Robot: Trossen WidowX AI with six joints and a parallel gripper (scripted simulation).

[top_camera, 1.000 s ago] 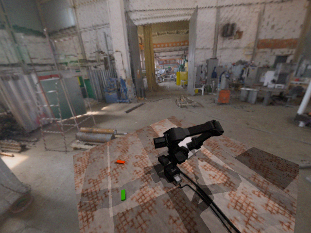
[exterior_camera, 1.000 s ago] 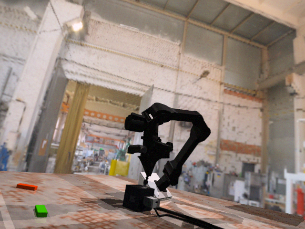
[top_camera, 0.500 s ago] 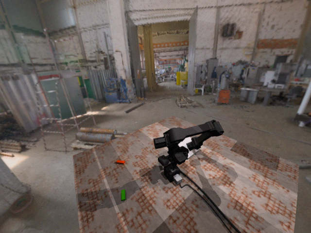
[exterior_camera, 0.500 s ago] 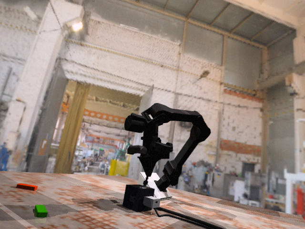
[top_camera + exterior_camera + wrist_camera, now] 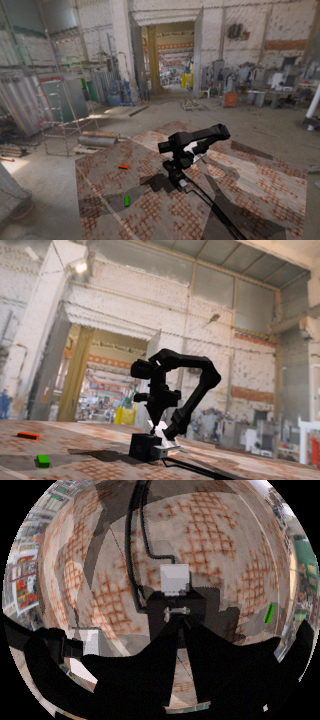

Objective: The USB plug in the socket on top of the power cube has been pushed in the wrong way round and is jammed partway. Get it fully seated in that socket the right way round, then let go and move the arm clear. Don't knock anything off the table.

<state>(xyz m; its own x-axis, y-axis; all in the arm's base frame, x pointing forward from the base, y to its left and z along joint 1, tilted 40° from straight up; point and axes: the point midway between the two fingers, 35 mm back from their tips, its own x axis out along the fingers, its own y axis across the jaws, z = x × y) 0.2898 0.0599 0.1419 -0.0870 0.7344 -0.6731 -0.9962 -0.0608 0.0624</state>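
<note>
A black robot arm (image 5: 196, 384) bends over a patterned surface (image 5: 258, 180), its end effector (image 5: 153, 431) pointing straight down onto the top of a black power cube (image 5: 142, 446). The fingers are drawn nearly together and clamped on the USB plug (image 5: 176, 611), which stands in the socket on the cube's top face; how deep it sits cannot be told. In the wrist view the plug shows as a small pale piece between the dark fingertips. A grey block (image 5: 162, 451) sits on the cube's right side, and black cables (image 5: 219, 211) trail from it toward the near right edge of the surface. Well apart to the left lie a green block (image 5: 42, 461), nearer, and an orange block (image 5: 28, 435), farther back.
</note>
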